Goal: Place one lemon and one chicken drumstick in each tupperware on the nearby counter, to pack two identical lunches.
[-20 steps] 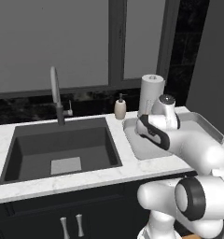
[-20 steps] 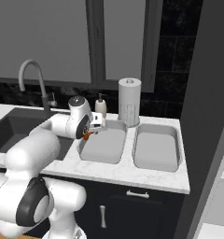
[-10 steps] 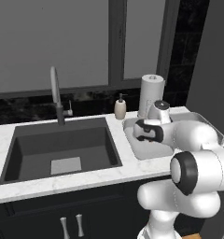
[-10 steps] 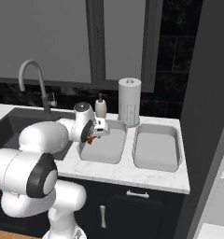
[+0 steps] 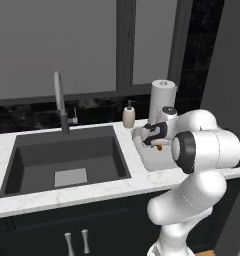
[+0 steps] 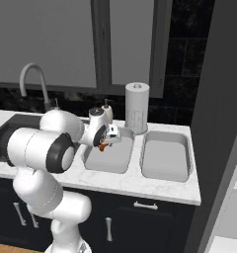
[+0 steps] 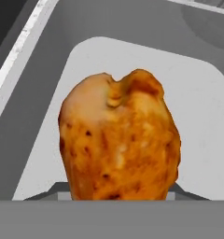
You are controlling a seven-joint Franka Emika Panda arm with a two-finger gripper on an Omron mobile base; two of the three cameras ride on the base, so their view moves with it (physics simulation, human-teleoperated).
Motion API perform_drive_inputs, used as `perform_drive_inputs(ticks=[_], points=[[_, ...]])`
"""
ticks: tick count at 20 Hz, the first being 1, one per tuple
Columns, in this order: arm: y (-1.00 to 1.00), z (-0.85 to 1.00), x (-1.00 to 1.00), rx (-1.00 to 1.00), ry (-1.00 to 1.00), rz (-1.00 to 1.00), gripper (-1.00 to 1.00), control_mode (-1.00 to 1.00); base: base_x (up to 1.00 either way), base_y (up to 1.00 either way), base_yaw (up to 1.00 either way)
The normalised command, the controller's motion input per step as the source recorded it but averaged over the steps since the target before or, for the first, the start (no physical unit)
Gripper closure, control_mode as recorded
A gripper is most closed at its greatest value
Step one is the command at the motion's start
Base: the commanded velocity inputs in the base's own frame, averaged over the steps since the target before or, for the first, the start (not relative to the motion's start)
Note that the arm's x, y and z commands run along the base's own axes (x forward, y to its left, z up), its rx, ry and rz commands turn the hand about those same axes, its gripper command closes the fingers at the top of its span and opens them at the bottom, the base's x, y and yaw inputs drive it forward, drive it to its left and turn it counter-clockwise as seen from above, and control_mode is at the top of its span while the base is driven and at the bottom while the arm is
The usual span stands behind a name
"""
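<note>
change: end effector [image 6: 106,143] has dropped lower over the left tupperware [image 6: 106,159] vs a sec ago | grip: clamped on the chicken drumstick [image 7: 118,140] | spot: above the tub floor on the tabletop [image 6: 140,185] (release looks next) | right tupperware [image 6: 167,157] empty

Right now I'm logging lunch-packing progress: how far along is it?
Nothing looks packed: both tupperwares, near and far, appear empty. In hand: the gripper holds a chicken drumstick over the near one. Left: release it, then the second drumstick and both lemons.
</note>
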Motion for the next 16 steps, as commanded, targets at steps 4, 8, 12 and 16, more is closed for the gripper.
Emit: perform_drive_inputs(ticks=[4, 8, 12, 16], points=[[0.0, -0.41, 0.21, 0.0, -0.02, 0.05, -1.0, -1.0, 0.0, 0.0, 0.0], [-0.03, 0.01, 0.04, 0.0, -0.03, 0.01, -1.0, -1.0, 0.0, 0.0, 0.0], [0.0, 0.62, -0.1, 0.0, -0.13, 0.0, -1.0, -1.0, 0.0, 0.0, 0.0], [0.04, 0.61, -0.34, 0.0, -0.08, 0.0, -1.0, -1.0, 0.0, 0.0, 0.0]])
